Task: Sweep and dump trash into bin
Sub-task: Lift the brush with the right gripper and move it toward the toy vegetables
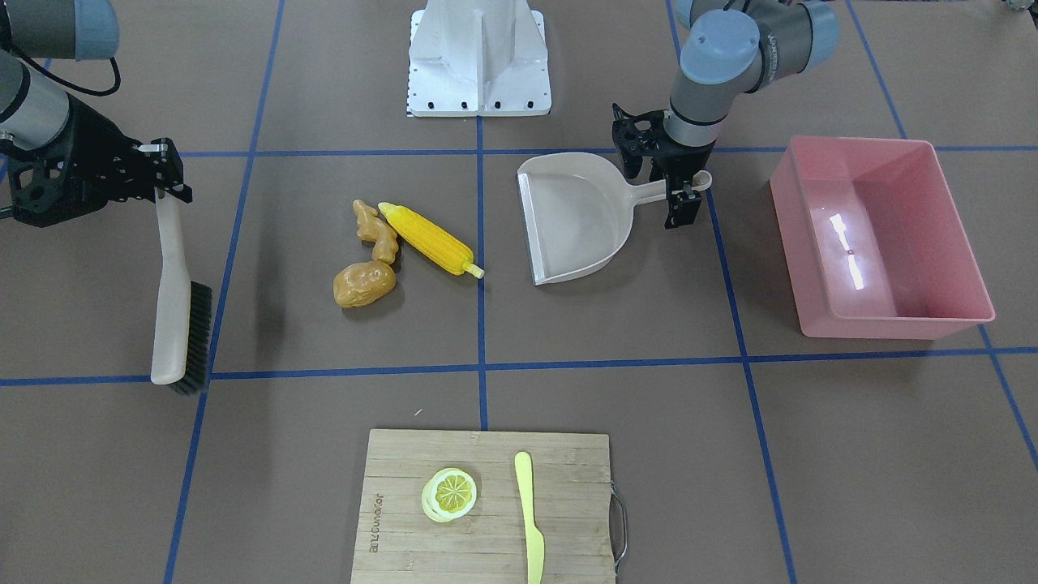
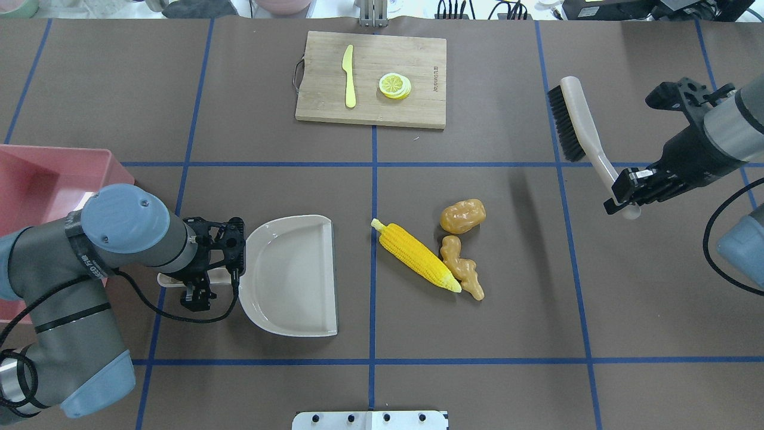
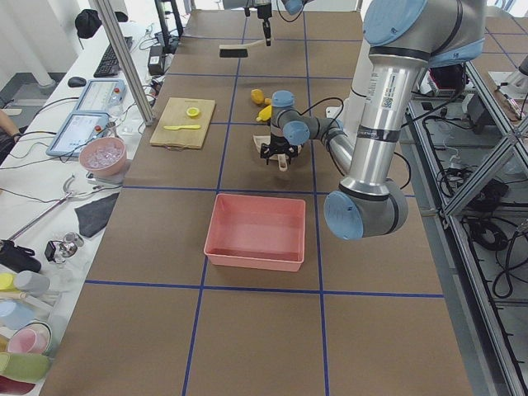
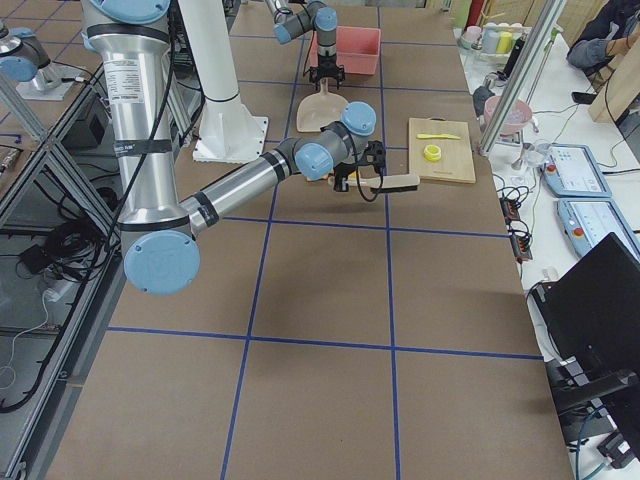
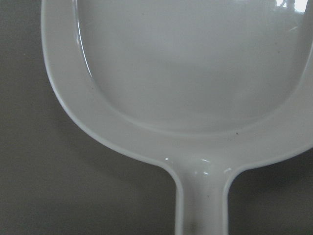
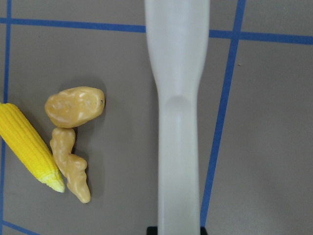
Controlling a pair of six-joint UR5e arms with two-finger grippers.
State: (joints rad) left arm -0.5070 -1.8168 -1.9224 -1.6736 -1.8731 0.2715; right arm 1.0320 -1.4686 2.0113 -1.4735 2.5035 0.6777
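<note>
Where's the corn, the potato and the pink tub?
corn (image 1: 427, 239): exterior front-facing view, middle of the cob.
potato (image 1: 363, 284): exterior front-facing view, middle of its rounded body.
pink tub (image 1: 892, 327): exterior front-facing view, its near outer wall.

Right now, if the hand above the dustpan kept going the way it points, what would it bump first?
The left gripper points almost straight down, open above the dustpan, so probably the dustpan just underneath.

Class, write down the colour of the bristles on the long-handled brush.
The bristles are black, seen best in the exterior front-facing view.
</note>
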